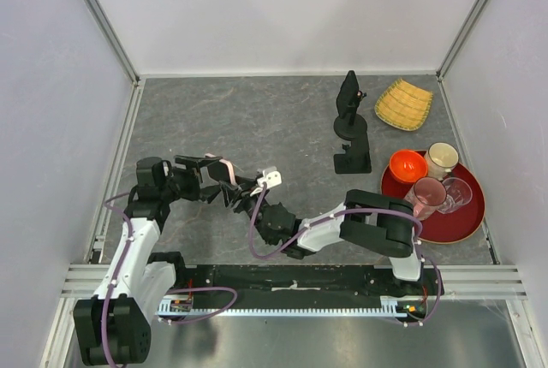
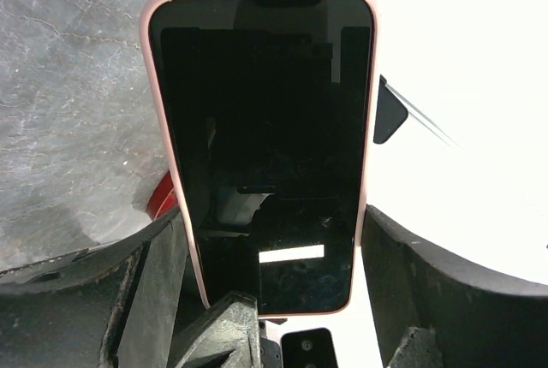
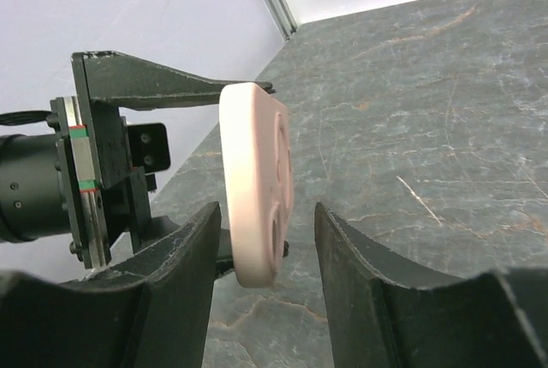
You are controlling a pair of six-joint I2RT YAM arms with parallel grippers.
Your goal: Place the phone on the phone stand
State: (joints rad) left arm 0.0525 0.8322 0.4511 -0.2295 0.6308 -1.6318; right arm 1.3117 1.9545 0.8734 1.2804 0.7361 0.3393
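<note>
The phone, black-screened in a pink case, is held in the air at the left-middle of the table. My left gripper is shut on its long edges; in the left wrist view the phone fills the space between my fingers. My right gripper is open, its jaws either side of the phone's end, with a clear gap on the camera-lens side. The black phone stand stands upright at the back right, far from both grippers.
A red tray at the right holds an orange bowl, a cream cup and clear glasses. A yellow woven dish lies to the right of the stand. White walls enclose the table.
</note>
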